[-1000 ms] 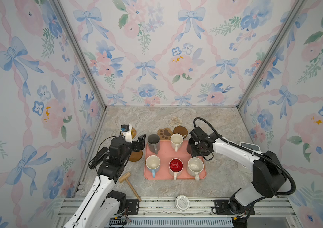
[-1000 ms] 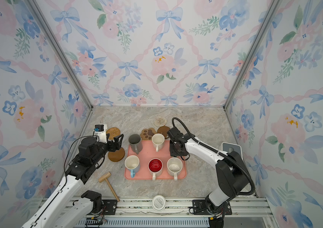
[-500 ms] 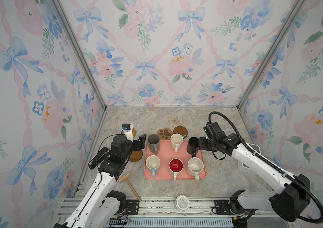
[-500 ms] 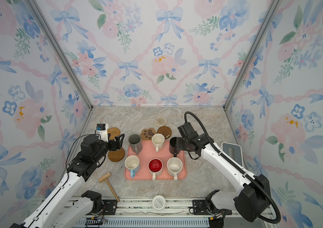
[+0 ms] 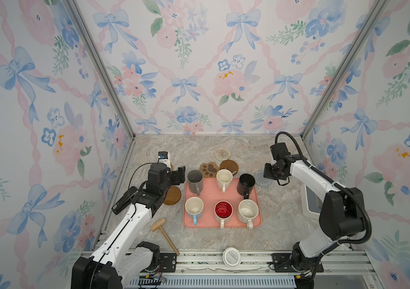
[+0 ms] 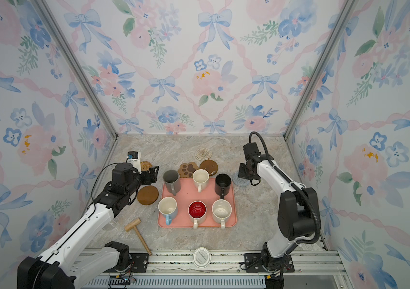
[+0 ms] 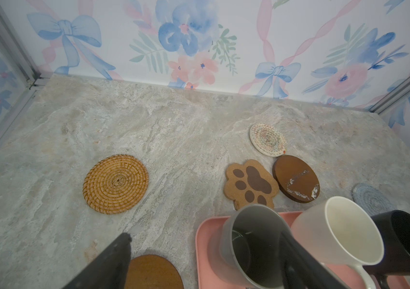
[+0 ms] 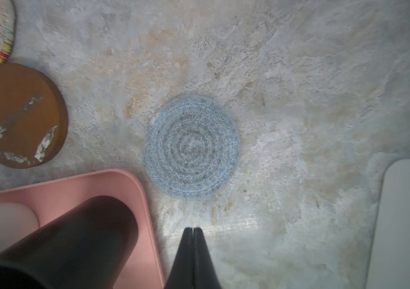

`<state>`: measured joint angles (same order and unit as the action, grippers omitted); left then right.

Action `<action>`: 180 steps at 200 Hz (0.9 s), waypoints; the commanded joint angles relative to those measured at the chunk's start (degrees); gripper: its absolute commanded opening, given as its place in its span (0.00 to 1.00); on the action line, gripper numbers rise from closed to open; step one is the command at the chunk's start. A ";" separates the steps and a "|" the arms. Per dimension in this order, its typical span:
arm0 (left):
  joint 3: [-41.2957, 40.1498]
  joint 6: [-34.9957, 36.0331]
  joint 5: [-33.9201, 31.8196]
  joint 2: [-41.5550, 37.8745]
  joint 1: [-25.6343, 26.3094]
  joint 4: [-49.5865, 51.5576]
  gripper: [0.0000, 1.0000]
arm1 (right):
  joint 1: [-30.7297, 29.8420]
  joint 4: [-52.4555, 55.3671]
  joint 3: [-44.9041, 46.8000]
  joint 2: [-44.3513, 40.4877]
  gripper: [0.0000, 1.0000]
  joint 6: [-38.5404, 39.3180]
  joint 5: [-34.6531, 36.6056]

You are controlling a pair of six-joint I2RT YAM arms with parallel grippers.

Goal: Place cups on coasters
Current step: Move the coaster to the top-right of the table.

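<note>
Marble tabletop.
- Right gripper: pinched shut, empty, over bare marble between grey-blue coaster and pink tray. Black mug just beside it.
- Left gripper: spread wide, empty, just beside grey mug.
- All six mugs stand on tray; coasters bare.
- Risk: shut jaws cannot take black mug and may knock it over.
- Risk: left finger may push grey mug into cream mug, since mugs stand close.

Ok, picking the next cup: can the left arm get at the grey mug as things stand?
Probably yes: the open left tool is right beside the grey mug, with nothing between them.
</note>
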<state>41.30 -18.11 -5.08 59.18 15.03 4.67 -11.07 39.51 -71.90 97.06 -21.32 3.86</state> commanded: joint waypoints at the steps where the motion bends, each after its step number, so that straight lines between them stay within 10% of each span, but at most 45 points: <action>1: 3.65 -2.00 -3.95 2.20 0.16 1.38 0.87 | 2.66 -2.06 -2.71 5.35 0.00 0.92 -1.48; 180: 4.50 -7.01 -4.49 4.01 -3.59 4.07 0.87 | 6.96 -0.85 -22.84 29.88 0.00 -0.60 -2.97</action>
<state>45.93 -24.34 -9.63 65.10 11.94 7.88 -5.43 36.40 -92.01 122.54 -21.45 -0.23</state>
